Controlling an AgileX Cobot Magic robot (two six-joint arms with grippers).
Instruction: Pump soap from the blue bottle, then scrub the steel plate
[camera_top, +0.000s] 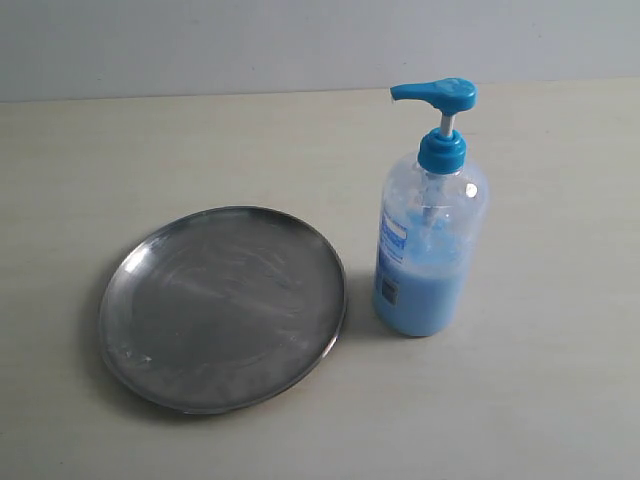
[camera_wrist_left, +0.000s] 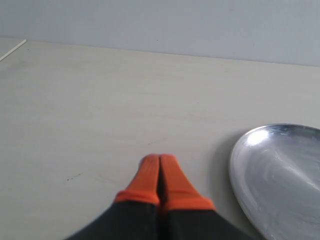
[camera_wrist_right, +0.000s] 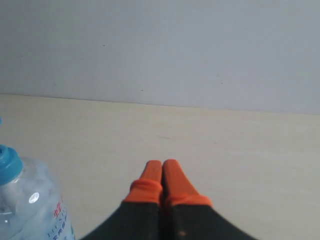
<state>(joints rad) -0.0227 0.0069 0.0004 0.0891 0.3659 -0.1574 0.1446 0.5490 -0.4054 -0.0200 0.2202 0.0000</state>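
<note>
The steel plate (camera_top: 222, 306) lies flat on the table (camera_top: 540, 400), left of centre, round and scuffed, with no soap on it. The blue bottle (camera_top: 430, 240) stands upright just to its right, pump head raised, light blue liquid in its lower part. Neither gripper shows in the exterior view. My left gripper (camera_wrist_left: 159, 159) is shut, orange fingertips pressed together over bare table, with the plate's rim (camera_wrist_left: 240, 170) beside it. My right gripper (camera_wrist_right: 163, 163) is shut too, empty, and the bottle's shoulder (camera_wrist_right: 30, 205) sits at the frame's edge apart from it.
A pale wall (camera_top: 300, 40) rises behind the table's far edge. A thin pale strip (camera_wrist_left: 12, 50) lies on the table in the left wrist view.
</note>
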